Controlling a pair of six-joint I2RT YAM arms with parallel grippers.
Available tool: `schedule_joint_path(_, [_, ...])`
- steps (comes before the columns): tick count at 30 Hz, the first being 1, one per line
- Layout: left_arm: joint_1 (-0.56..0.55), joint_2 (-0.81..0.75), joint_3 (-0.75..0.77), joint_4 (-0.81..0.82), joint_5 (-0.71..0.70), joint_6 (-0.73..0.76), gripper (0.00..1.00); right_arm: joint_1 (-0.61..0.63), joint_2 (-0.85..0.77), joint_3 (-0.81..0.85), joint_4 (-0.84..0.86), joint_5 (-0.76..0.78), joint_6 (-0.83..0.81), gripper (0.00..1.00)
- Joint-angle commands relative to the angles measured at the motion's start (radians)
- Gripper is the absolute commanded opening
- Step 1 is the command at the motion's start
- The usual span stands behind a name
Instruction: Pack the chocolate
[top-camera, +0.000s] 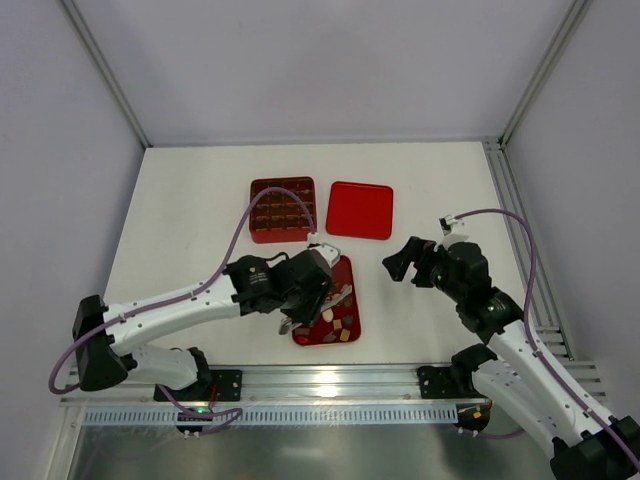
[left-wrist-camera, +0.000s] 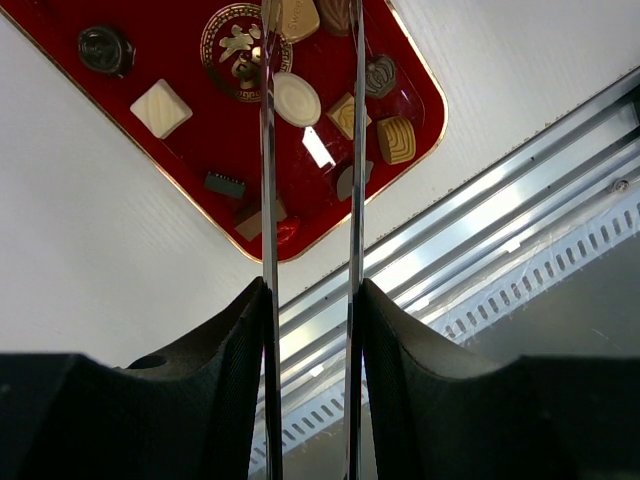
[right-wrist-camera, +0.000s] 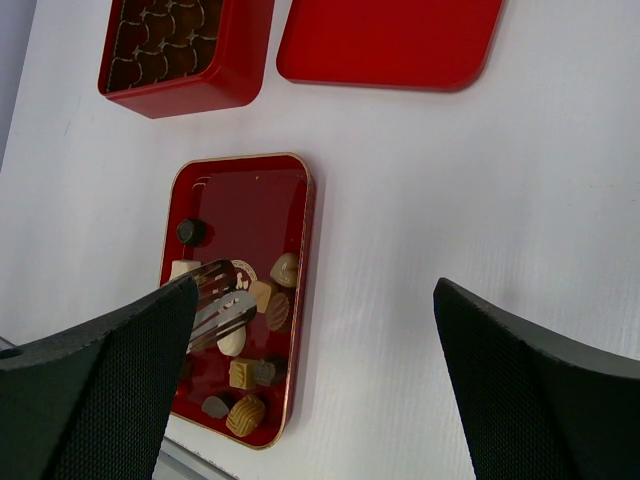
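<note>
Lying scattered, the chocolate (right-wrist-camera: 262, 295) shares no common long axis.

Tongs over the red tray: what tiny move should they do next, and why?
Probably dip straight down and pinch the round white chocolate. The left pincer grips the tongs with their blades apart above the tray. In the left wrist view, that piece lies right between the blades.
</note>
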Motion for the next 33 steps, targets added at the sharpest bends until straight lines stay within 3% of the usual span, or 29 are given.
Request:
schedule_joint_path(1, [-0.01, 0.011, 0.009, 0.037, -0.024, -0.026, 0.41, 0.004, -0.017, 0.005, 0.002, 0.012, 0.005, 1.0])
schedule_joint_path(15, [-0.033, 0.089, 0.04, 0.007, -0.078, -0.02, 0.4, 0.004, -0.014, 0.005, 0.007, 0.017, -0.001, 1.0])
schedule_joint_path(33, [-0.046, 0.06, 0.045, -0.009, -0.079, -0.026, 0.41, 0.004, -0.028, -0.009, 0.005, 0.02, 0.005, 1.0])
